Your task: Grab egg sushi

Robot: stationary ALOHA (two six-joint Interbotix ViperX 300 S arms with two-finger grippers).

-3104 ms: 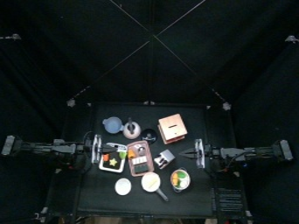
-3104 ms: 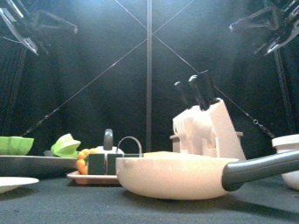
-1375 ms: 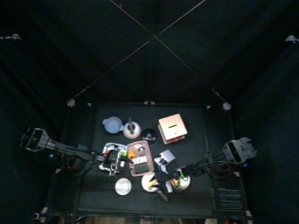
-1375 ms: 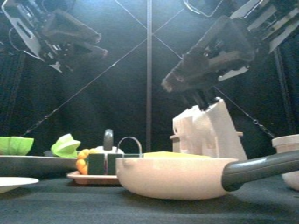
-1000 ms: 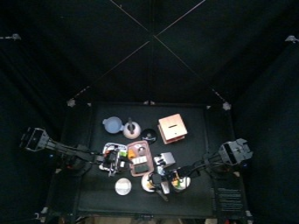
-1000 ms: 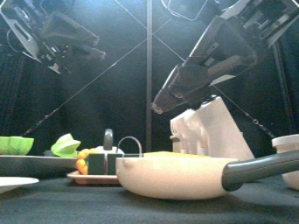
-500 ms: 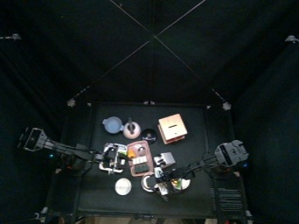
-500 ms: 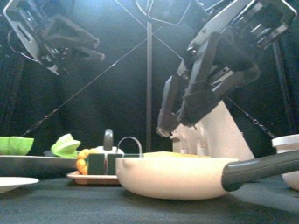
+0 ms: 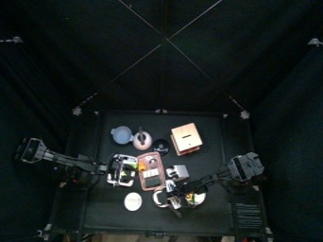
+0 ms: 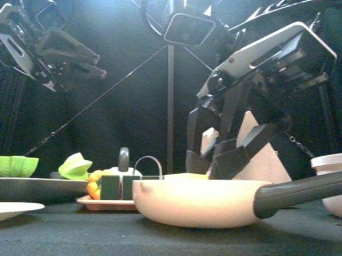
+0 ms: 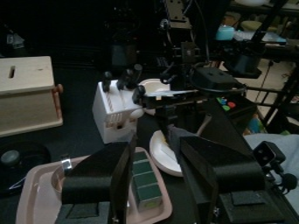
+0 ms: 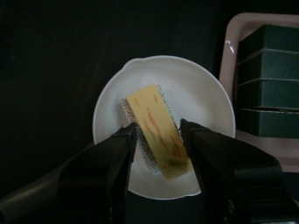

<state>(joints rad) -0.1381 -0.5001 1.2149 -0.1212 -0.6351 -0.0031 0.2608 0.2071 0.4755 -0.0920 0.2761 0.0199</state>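
The egg sushi (image 12: 156, 131), a yellow slab on white rice, lies in a white pan (image 12: 122, 92). My right gripper (image 12: 160, 140) hangs over it, open, one jaw close on each long side of the sushi, and I cannot tell whether they touch it. From above, the right gripper (image 9: 172, 193) reaches across to the pan (image 9: 164, 198) at the table's front. The front view shows the right arm (image 10: 247, 110) lowered behind the pan (image 10: 201, 200). My left gripper (image 11: 149, 153) is open and empty above the white-rimmed tray left of the pink tray (image 11: 47, 179).
Dark green wrapped sushi (image 12: 271, 70) fill part of the pink tray (image 12: 233, 26) beside the pan. A white knife block (image 11: 117, 105), a wooden box (image 9: 190, 137), a grey bowl (image 9: 123, 135) and a white plate (image 9: 132, 201) stand around. The pan's handle (image 10: 301, 195) points front right.
My right gripper has come down and leftward over the pan until its jaws stand on either side of the egg sushi, wider than before. The left arm has come down a little and its gripper has opened.
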